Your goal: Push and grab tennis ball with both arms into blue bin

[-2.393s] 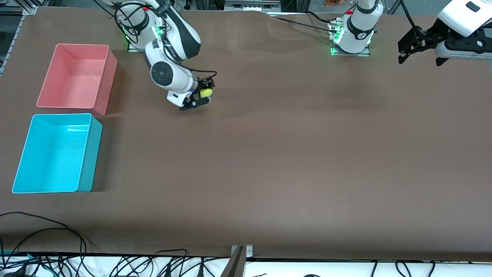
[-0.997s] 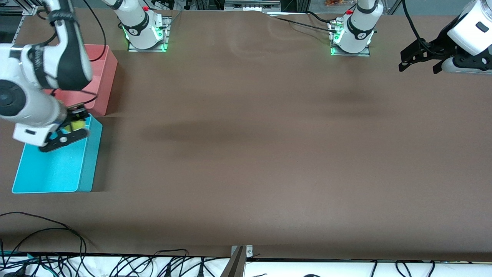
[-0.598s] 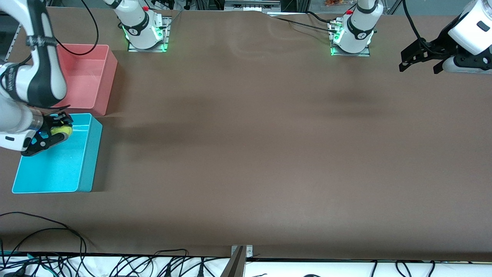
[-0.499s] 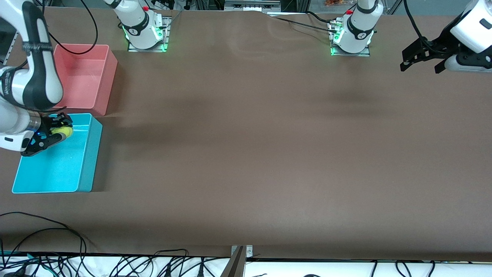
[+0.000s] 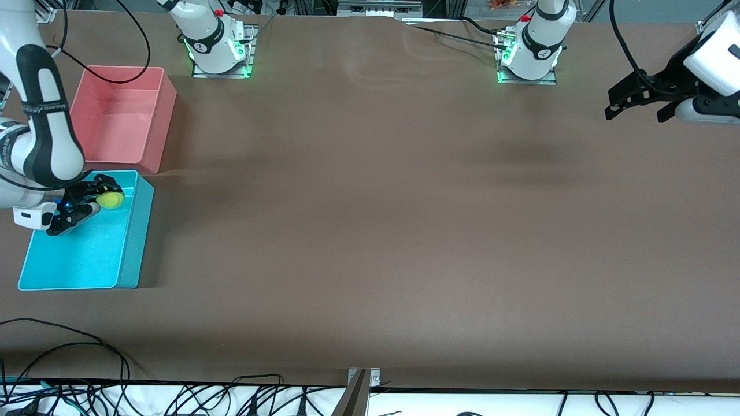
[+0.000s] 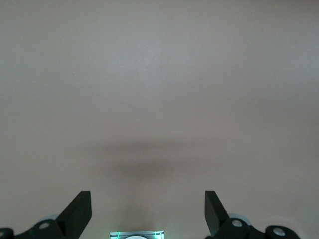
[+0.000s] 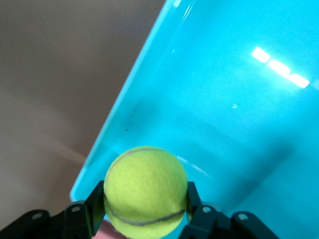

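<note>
Right gripper [image 5: 95, 199] up over the blue bin [image 5: 128, 263], near the bin's end closest to the pink-red bin [image 5: 151, 151], fingers clamped on either side of the tennis ball [image 5: 110, 200]. From the right wrist view: ball [image 7: 145, 191] pinched between the two black fingers [image 7: 94, 204], bin floor [image 7: 234, 114] and one corner of the bin below it, bare brown table [image 7: 60, 74] past the rim. Ball off the bin floor, held in the air (seam line visible across the fuzz). Pink-red bin just beside the blue one, farther from the front camera, both at the right arm's end of the table. Left gripper [image 5: 636, 103] waiting up over the table's edge at the left arm's end, well apart from the bins. Left wrist view: fingers [image 6: 77, 211] spread wide with nothing between them, plain table surface [image 6: 159, 89] and a faint shadow, possibly the gripper's own, underneath, and part of a green-lit metal mount at the bottom edge.
</note>
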